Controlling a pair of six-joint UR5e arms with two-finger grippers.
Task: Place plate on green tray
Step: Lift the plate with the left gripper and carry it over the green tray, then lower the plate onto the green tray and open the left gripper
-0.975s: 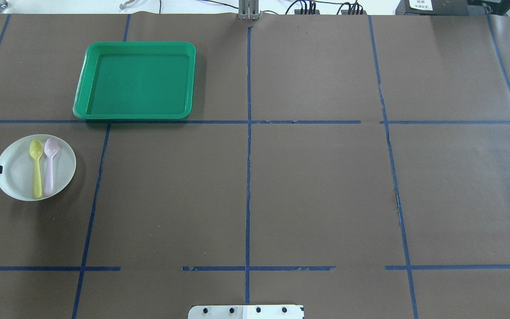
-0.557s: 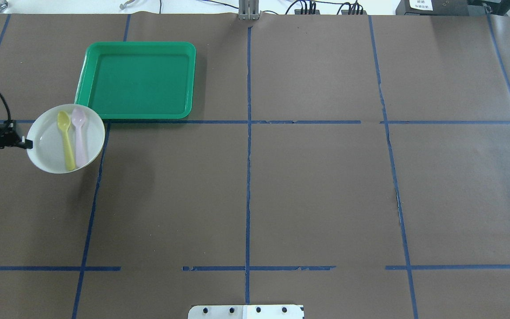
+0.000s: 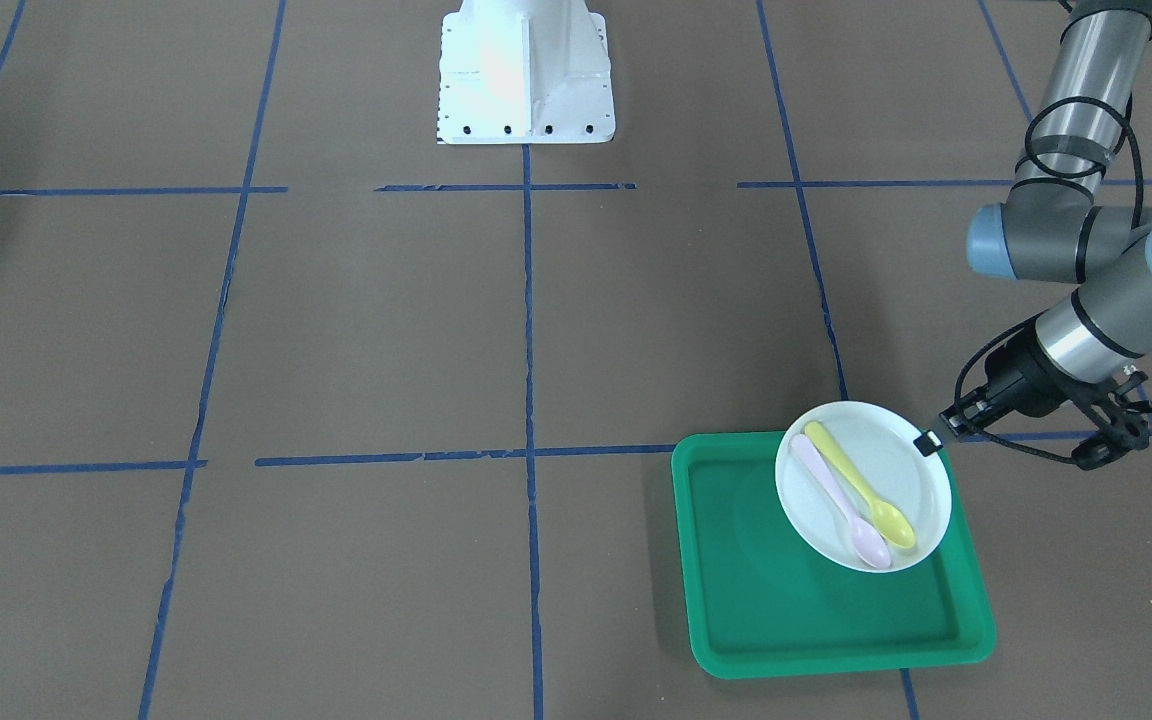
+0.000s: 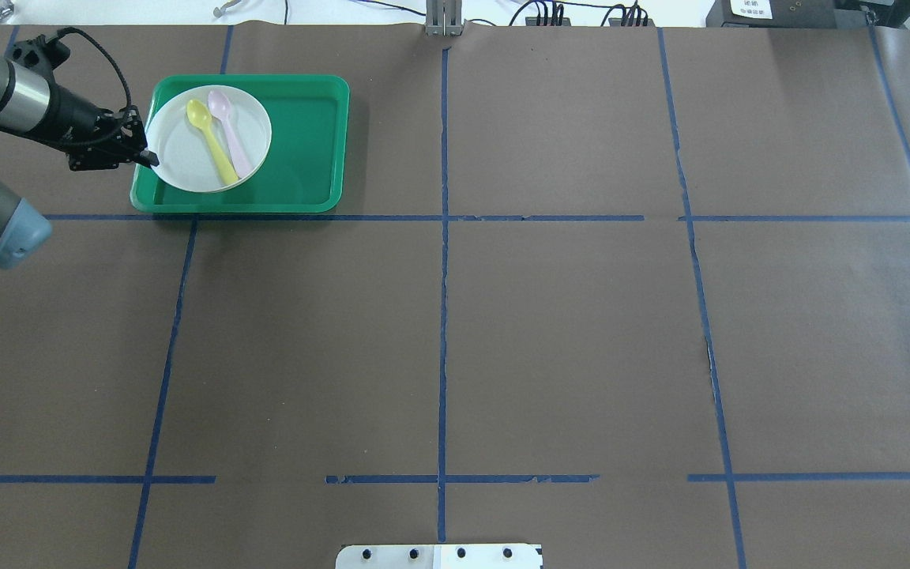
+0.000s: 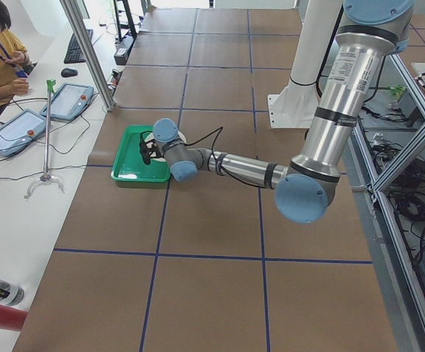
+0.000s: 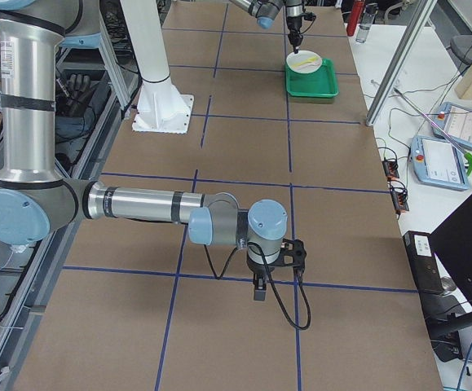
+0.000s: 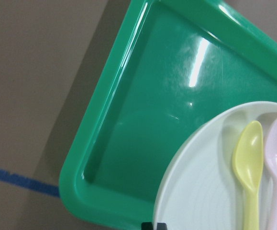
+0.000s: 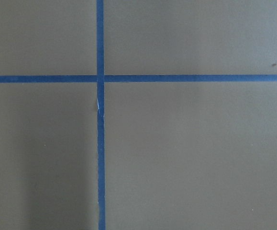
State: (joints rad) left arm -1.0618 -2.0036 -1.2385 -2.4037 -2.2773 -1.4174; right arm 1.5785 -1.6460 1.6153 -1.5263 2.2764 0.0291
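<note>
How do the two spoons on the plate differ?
The yellow spoon is pale yellow, the pink spoon pale pink. The yellow spoon lies nearer the left claw, the pink spoon beyond it. Both lie side by side on the plate, alike in shape, bowls pointing away from the robot.

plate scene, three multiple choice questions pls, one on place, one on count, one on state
1. Where is the plate? A: over the tray, at its left end. B: on bare table. C: beside the robot's base.
2. How many spoons lie on it? A: one. B: two. C: three.
3. The left pincer is: A: open, far off. B: holding a spoon. C: shut on the plate's rim.
Key: 1 A, the white disc overlaps the green in the overhead view; 2 B, one yellow, one pink; 3 C, its tips clamp the rim.
</note>
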